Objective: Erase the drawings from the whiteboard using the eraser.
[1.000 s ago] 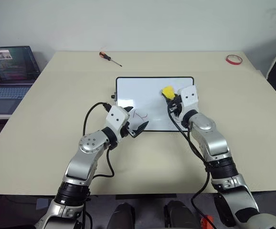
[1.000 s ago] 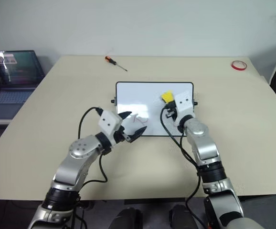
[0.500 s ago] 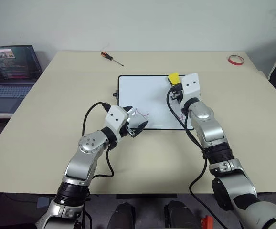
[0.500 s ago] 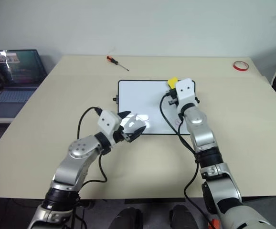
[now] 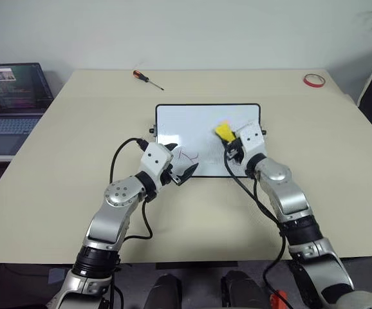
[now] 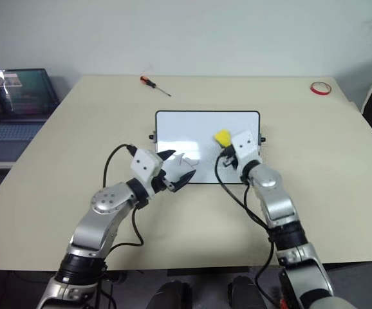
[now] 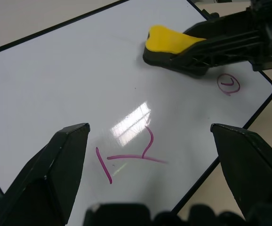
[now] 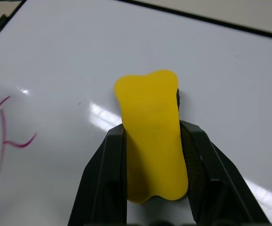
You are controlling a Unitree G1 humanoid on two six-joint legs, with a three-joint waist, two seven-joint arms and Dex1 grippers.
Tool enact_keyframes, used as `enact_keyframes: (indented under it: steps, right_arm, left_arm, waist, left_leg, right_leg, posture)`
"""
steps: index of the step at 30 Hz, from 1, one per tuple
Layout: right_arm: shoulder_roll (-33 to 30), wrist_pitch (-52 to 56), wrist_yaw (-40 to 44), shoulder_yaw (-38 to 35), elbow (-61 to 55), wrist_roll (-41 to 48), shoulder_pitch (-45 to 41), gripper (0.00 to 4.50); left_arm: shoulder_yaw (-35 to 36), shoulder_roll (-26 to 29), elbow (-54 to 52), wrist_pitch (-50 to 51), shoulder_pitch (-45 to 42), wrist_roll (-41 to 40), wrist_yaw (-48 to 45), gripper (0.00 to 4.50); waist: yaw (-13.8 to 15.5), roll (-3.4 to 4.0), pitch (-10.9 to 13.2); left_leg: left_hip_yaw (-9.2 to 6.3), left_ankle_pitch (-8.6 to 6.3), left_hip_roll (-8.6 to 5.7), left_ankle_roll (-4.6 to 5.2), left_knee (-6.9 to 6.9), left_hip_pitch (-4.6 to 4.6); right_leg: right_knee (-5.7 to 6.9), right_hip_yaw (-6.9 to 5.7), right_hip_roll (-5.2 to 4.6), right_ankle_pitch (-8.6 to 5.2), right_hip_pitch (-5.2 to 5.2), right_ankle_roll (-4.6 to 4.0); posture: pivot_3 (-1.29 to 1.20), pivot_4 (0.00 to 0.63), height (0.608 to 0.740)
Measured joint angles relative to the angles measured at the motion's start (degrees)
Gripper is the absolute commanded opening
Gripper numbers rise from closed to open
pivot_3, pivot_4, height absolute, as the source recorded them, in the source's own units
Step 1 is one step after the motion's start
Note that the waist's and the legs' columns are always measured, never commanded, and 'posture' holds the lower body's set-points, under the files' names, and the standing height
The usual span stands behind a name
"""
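The whiteboard [image 5: 199, 129] is lying flat at the middle of the bench [image 5: 57, 167]. The eraser [image 5: 223, 131] is being held in the right gripper [image 5: 228, 139], jaws clamped on its sides, and is being pressed onto the right half of the board. The left gripper [image 5: 185, 168] is being held over the board's near left edge, jaws standing wide apart with nothing between them. Red drawings are showing: an angular scribble [image 7: 126, 157] near that edge and a small circled mark [image 7: 228, 84] towards the near right corner. A screwdriver [image 5: 147, 78], a red tape ring [image 5: 315, 80] and a laptop [image 5: 9, 106] are lying well apart from the board.
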Motion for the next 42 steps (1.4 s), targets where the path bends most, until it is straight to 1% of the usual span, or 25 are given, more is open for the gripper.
enact_keyframes:
  steps: [4, 8, 12, 16, 20, 24, 25, 28, 29, 32, 34, 37, 42]
  right_arm:
    - [-0.39, 1.13, -0.53, -0.95, -2.43, 0.42, 1.69, 1.21]
    - [-0.22, 1.00, -1.82, -3.27, -2.51, 0.87, 1.66, 1.21]
    - [0.01, 0.35, -2.85, -6.82, -2.27, 2.84, 1.45, 1.21]
    - [-1.87, 0.04, -1.45, -10.80, -4.90, 6.08, 2.93, 1.21]
    - [-6.58, -0.13, 2.72, -13.65, -14.11, 9.49, 10.60, 1.21]
    - [-11.65, 0.46, 6.91, -17.50, -23.60, 13.48, 20.61, 1.21]
    - [-12.94, 0.43, 8.02, -18.78, -26.00, 14.25, 23.64, 1.21]
    - [-17.22, -0.76, 13.45, -20.88, -33.59, 16.35, 36.22, 1.21]
    - [-17.80, -1.43, 15.02, -20.88, -34.99, 16.70, 39.67, 1.21]
    - [-19.08, -6.70, 18.44, -20.63, -35.69, 15.86, 44.77, 1.21]
    - [-19.34, -9.10, 19.42, -20.13, -35.26, 15.32, 45.15, 1.21]
    - [-19.34, -10.39, 19.22, -19.84, -34.36, 14.82, 43.46, 1.21]
    - [-19.01, -10.36, 16.49, -17.58, -31.26, 12.43, 37.06, 1.21]
  left_arm:
    - [0.19, -0.13, -3.67, 0.28, 3.56, -0.85, 0.03, 4.50]
    - [-1.35, -0.12, -7.10, -0.16, 7.66, -1.01, -1.28, 4.50]
    - [-1.76, -0.14, -8.71, -0.75, 10.31, -1.03, -1.91, 4.50]
    - [-1.63, -0.13, -11.38, -3.00, 13.93, -0.60, -0.96, 4.50]
    - [-1.26, -0.08, -11.98, -5.95, 19.30, 0.51, 0.40, 4.50]
    - [-0.93, -0.11, -12.12, -8.93, 21.84, 1.70, 1.62, 4.50]
    - [-0.96, -0.13, -12.07, -9.26, 21.89, 1.74, 1.71, 4.50]
    - [-0.42, -0.02, -11.89, -10.81, 22.67, 1.75, 1.70, 4.50]
    - [-0.28, 0.03, -11.58, -11.22, 22.87, 1.77, 1.67, 4.50]
    - [-0.33, 0.07, -10.36, -12.23, 21.60, 2.22, 1.60, 4.50]
    - [-0.10, 0.12, -9.59, -12.49, 20.88, 2.32, 1.61, 4.50]
    - [-0.07, 0.18, -8.96, -12.57, 20.75, 2.33, 1.49, 4.50]
    - [-0.09, 0.78, -7.14, -13.21, 19.02, 2.72, 1.15, 4.50]
  waist:
    - [0.18, 0.00, 0.00]
    - [0.69, -0.01, 0.00]
    - [0.97, -0.02, 0.03]
    - [1.01, -0.01, 0.03]
    - [1.40, 0.01, 0.04]
    - [1.60, 0.01, 0.04]
    - [1.61, 0.01, 0.05]
    - [1.89, 0.01, 0.04]
    - [1.79, 0.01, 0.04]
    - [1.27, 0.04, 0.06]
    - [1.16, 0.03, 0.07]
    - [1.33, -0.02, 0.12]
    - [1.56, -0.08, 0.16]
  left_leg:
    - [-0.02, 0.00, -0.03, 0.00, 0.01, -0.01]
    - [-0.05, 0.00, -0.06, 0.00, 0.01, -0.04]
    - [-0.07, 0.00, -0.05, 0.00, 0.00, -0.07]
    - [-0.07, -0.01, -0.03, 0.00, -0.08, -0.17]
    - [-0.12, -0.02, 0.02, 0.01, -0.16, -0.31]
    - [-0.13, -0.03, 0.00, 0.02, -0.16, -0.30]
    - [-0.13, -0.03, -0.01, 0.02, -0.15, -0.31]
    - [-0.20, -0.04, 0.00, 0.03, -0.17, -0.29]
    - [-0.18, -0.04, 0.00, 0.03, -0.16, -0.27]
    - [-0.04, -0.03, 0.02, 0.03, -0.14, -0.10]
    - [-0.03, -0.03, 0.04, 0.03, -0.13, 0.18]
    - [-0.14, -0.04, 0.03, 0.02, -0.15, 0.57]
    - [-0.15, -0.04, -0.02, 0.02, -0.15, 0.58]
  right_leg:
    - [-0.03, 0.01, -0.01, 0.00, 0.04, 0.00]
    - [-0.07, 0.04, -0.01, 0.00, 0.06, 0.00]
    - [-0.09, 0.04, -0.01, 0.00, 0.04, 0.00]
    - [-0.33, 0.05, -0.03, 0.00, 0.00, 0.00]
    - [-0.67, 0.05, -0.09, 0.00, 0.00, 0.00]
    - [-0.83, 0.02, -0.13, 0.00, 0.12, 0.00]
    - [-0.82, 0.02, -0.13, 0.00, 0.12, 0.00]
    - [-0.87, -0.07, -0.12, -0.01, 0.19, 0.00]
    - [-0.85, -0.05, -0.11, -0.01, 0.19, 0.00]
    - [-0.82, -0.01, -0.04, 0.02, 0.26, 0.03]
    - [-0.83, -0.02, 0.01, 0.02, 0.57, 0.04]
    - [-0.93, 0.01, 0.01, -0.01, 1.02, 0.06]
    - [-0.93, -0.01, 0.02, 0.00, 1.04, 0.04]
  posture:
    - [0.00, 0.150, 0.740]
    - [0.00, 0.150, 0.740]
    - [0.00, 0.150, 0.740]
    - [0.00, 0.150, 0.740]
    - [0.00, 0.150, 0.740]
    - [0.00, 0.150, 0.740]
    - [0.00, 0.150, 0.740]
    - [0.00, 0.150, 0.740]
    - [0.00, 0.150, 0.740]
    - [0.00, 0.150, 0.740]
    - [0.00, 0.150, 0.740]
    - [0.00, 0.150, 0.740]
    - [0.00, 0.150, 0.740]
